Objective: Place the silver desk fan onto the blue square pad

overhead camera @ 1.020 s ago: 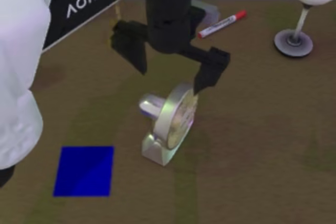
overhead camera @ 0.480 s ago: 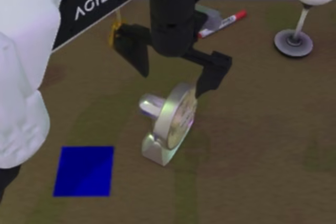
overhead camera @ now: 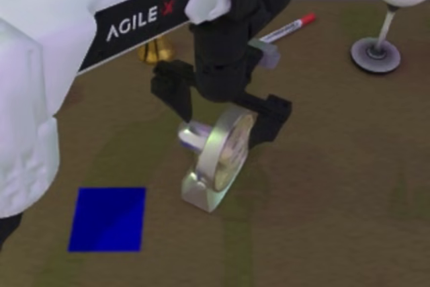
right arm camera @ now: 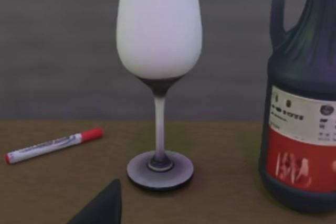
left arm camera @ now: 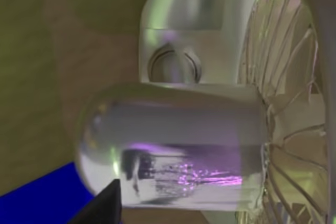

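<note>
Left arm crosses the table's far-left corner, hiding much of that stretch. Left gripper [overhead camera: 222,109] low over the silver desk fan [overhead camera: 216,156], fingers spread wide, one at the rear cylinder side, the other at the disc's far rim; nothing grasped; contact not discernible. Fan upright on its wedge base near table centre. Left wrist view filled by the cylinder and grille of the fan [left arm camera: 210,129]; one dark fingertip [left arm camera: 102,208] cut off at frame edge.

Blue square pad [overhead camera: 108,218] flat near the front-left corner, well apart from the fan, bare table between them.

Golden bell [overhead camera: 156,50] mostly hidden under the arm. Red-capped marker [overhead camera: 290,27] near the far edge, partly covered by the wrist. Wine glass [overhead camera: 386,15] at the far-right corner, bowl cut off.

Right gripper: only a dark tip [right arm camera: 102,205] in right wrist view, state not discernible. Dark jug [right arm camera: 302,103] with red label beside the glass, cut off; contents not discernible.
</note>
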Available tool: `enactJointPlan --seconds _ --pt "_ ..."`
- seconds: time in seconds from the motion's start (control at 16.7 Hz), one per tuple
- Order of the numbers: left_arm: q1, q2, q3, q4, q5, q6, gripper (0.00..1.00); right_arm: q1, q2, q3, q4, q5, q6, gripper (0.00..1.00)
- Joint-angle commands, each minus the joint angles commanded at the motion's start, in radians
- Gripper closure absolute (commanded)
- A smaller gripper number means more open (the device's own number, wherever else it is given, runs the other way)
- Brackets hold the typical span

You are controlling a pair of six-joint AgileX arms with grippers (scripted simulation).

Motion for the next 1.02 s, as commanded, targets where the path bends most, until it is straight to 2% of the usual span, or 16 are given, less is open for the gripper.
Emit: enactJointPlan --seconds 0.18,0.96,1.02 --pt "0.0 0.0 0.0 0.0 0.0 0.0 0.0 0.0 0.0 0.0 0.0 0.0 0.0 0.0" --pt "0.0 0.0 0.0 0.0 0.0 0.0 0.98 0.0 0.0 0.0 0.0 0.0 0.0 0.0" --pt "0.0 0.0 0.0 0.0 0.0 0.0 1.0 0.0 0.0 0.0 0.0 0.0 0.0 0.0"
